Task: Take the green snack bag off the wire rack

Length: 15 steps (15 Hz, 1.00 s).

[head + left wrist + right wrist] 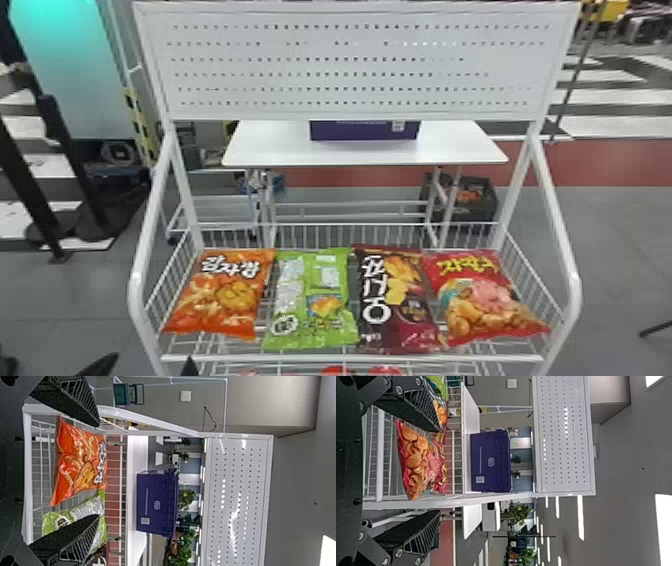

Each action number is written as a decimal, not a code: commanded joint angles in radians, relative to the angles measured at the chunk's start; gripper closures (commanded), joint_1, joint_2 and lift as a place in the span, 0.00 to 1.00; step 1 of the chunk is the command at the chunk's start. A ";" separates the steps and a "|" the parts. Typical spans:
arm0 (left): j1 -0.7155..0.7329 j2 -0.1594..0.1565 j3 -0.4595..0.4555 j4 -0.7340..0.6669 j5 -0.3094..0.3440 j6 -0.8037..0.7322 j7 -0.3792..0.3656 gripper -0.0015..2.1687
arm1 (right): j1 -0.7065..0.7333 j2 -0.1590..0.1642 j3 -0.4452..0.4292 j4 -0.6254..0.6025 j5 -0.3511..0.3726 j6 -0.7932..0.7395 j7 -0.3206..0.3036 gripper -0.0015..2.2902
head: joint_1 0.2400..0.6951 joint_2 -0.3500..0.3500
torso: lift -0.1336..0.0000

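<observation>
While left gripper (153,356) gapes wide | right gripper (440,471) equally wide | both empty

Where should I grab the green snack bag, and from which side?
Grip the green snack bag by its near edge, probably, from the front with the left gripper: that flat edge faces the robot uncovered, while the orange bag and dark bag flank it.

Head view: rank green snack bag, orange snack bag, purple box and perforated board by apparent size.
1. Perforated board
2. Green snack bag and orange snack bag, too alike to rank
3. Purple box, partly hidden
</observation>
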 commanded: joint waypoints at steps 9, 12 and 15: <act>0.004 0.002 0.002 0.002 0.002 -0.011 0.000 0.03 | 0.007 -0.002 -0.004 -0.003 0.000 -0.002 0.000 0.08 | 0.57 0.50 | 1.00; -0.042 0.000 -0.028 0.019 0.020 0.020 -0.008 0.03 | 0.007 -0.002 -0.003 -0.003 0.000 -0.002 0.000 0.08 | 0.57 0.50 | 1.00; -0.192 -0.005 -0.156 0.105 0.002 0.109 0.000 0.04 | 0.006 0.003 0.000 -0.003 0.000 -0.002 0.000 0.08 | 0.57 0.50 | 1.00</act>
